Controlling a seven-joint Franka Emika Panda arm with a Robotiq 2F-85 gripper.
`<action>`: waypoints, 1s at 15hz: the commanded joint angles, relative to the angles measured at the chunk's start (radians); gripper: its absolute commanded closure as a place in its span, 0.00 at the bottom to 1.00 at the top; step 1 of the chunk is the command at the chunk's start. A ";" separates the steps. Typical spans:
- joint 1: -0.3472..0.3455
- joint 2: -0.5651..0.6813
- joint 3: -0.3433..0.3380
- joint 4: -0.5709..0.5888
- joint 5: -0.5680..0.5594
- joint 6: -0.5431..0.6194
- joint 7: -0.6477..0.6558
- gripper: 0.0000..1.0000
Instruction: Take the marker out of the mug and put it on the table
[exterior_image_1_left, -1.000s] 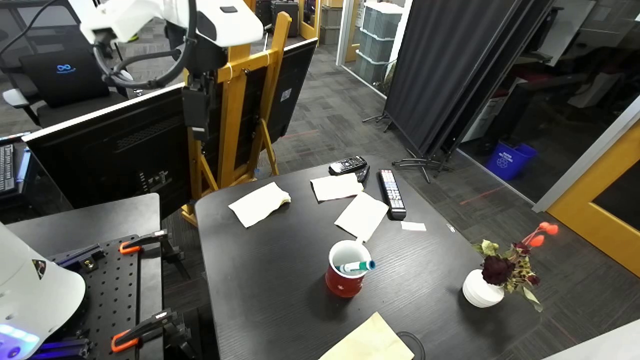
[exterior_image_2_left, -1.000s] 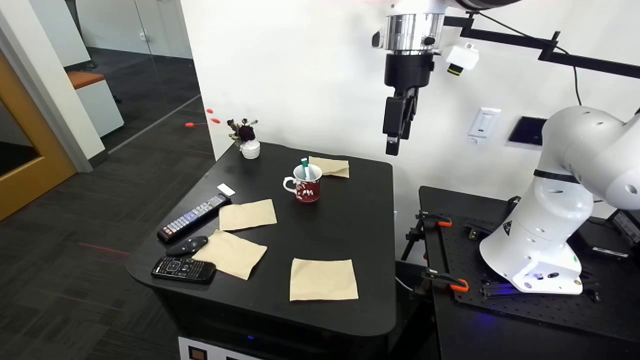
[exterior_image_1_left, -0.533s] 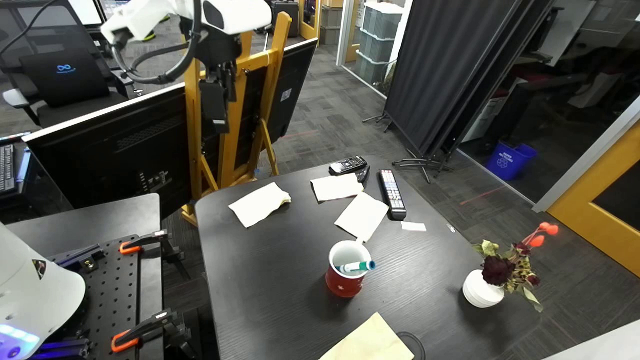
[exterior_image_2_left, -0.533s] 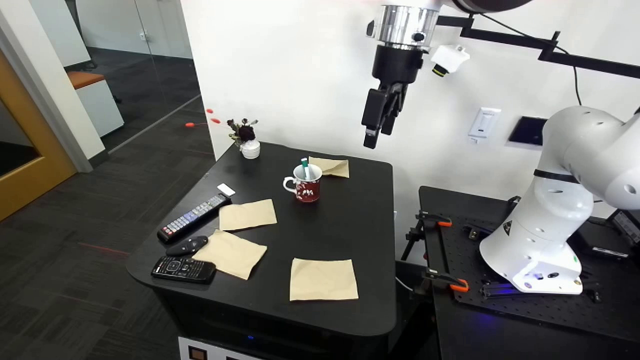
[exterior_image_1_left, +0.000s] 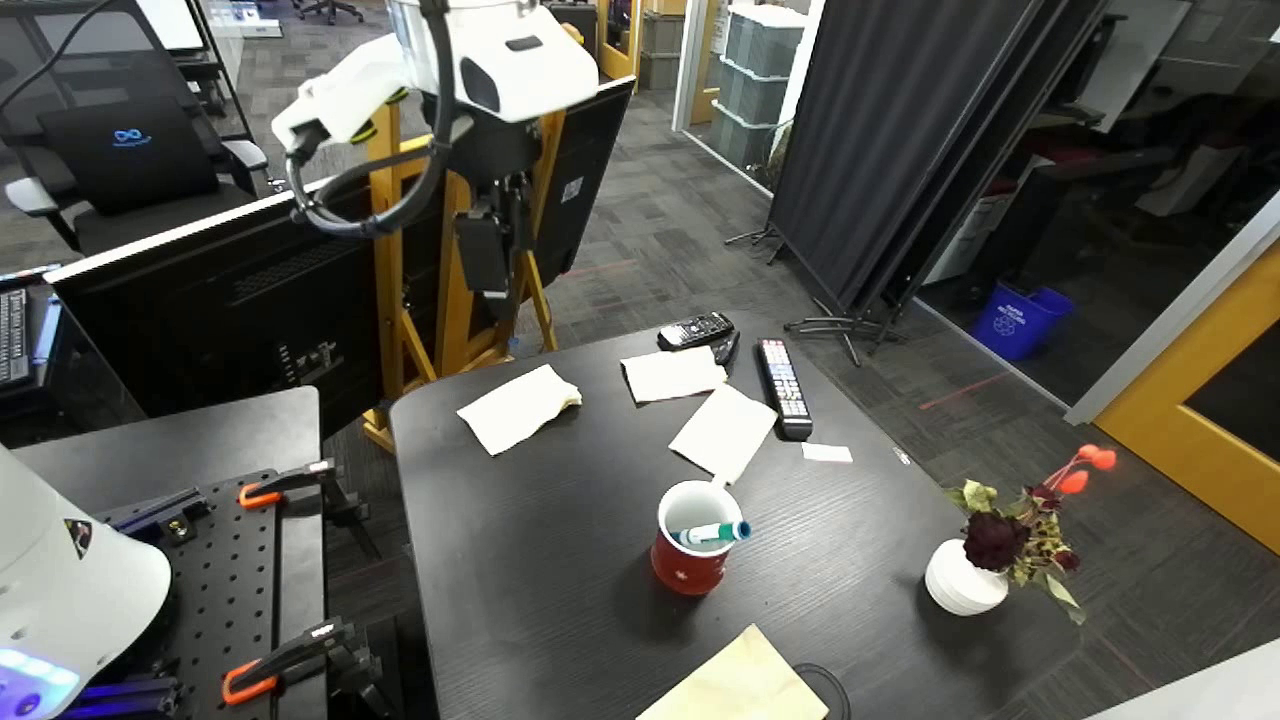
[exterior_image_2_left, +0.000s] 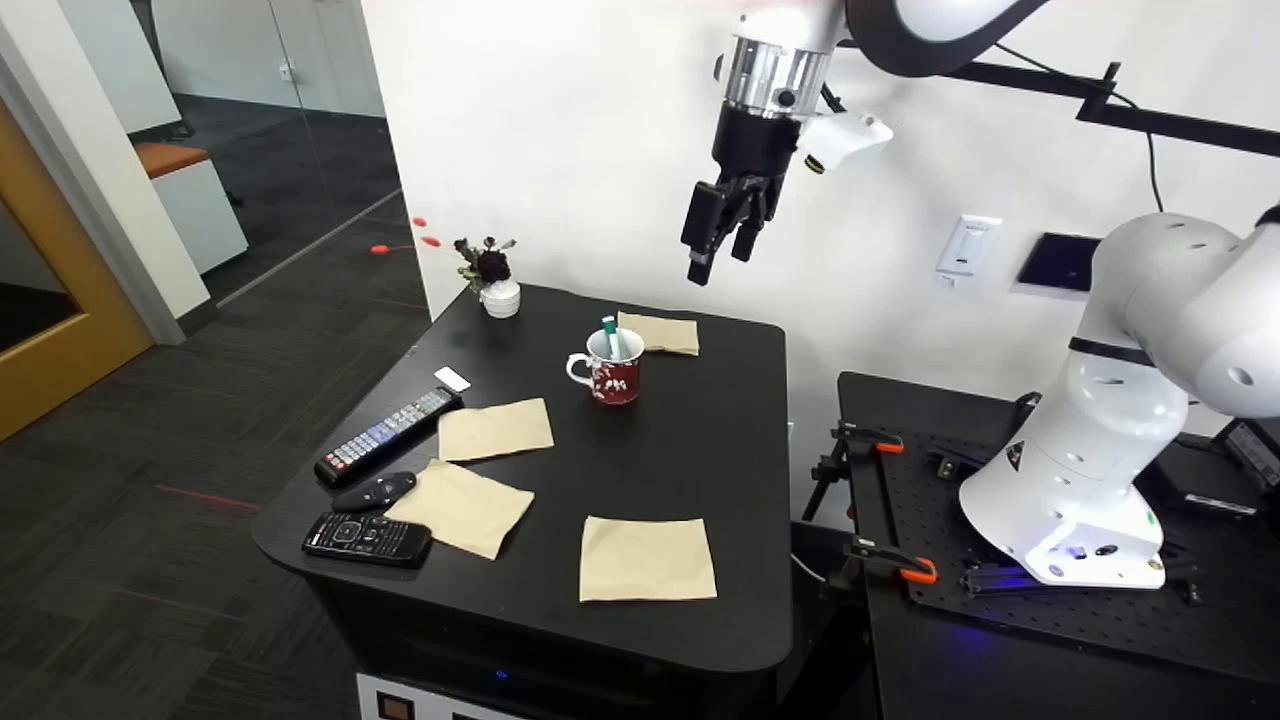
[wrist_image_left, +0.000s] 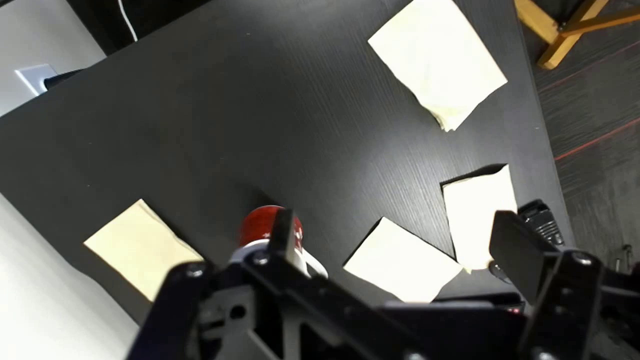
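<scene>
The fingers (wrist_image_left: 517, 250) are spread well apart, and in both exterior views they hang high above the desk (exterior_image_2_left: 690, 450), apart from the mug (exterior_image_2_left: 615, 383). In the wrist view one finger hides part of the mug. The marker (exterior_image_1_left: 712, 533) leans inside the mug, below the level of the fingers, its green end poking out past the rim. The mug stands upright, nearer the edge along the white wall (exterior_image_2_left: 600, 150) than the edge opposite.

Between mug and wall edge lies a tan paper sheet (exterior_image_2_left: 657, 334); another lies by the corner opposite the wall, on the side of the robot's base (exterior_image_2_left: 1080, 500). Two more sit next to three remotes (exterior_image_2_left: 390, 436) along the edge farthest from the base, with a white card (exterior_image_2_left: 452, 379) just past the longest. A white vase (exterior_image_2_left: 501, 299) of dark flowers (exterior_image_1_left: 997, 540) occupies the corner between that edge and the wall.

Off the desk, a wooden easel (exterior_image_1_left: 388, 265) stands beyond the edge opposite the wall; a dark curtain (exterior_image_1_left: 880, 150) and a blue bin (exterior_image_1_left: 1020, 320) stand beyond the remotes' edge.
</scene>
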 joint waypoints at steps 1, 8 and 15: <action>-0.048 0.061 -0.011 0.015 -0.038 0.067 0.062 0.00; -0.123 0.174 -0.028 0.034 -0.133 0.262 0.197 0.00; -0.129 0.287 -0.051 0.097 -0.257 0.351 0.199 0.00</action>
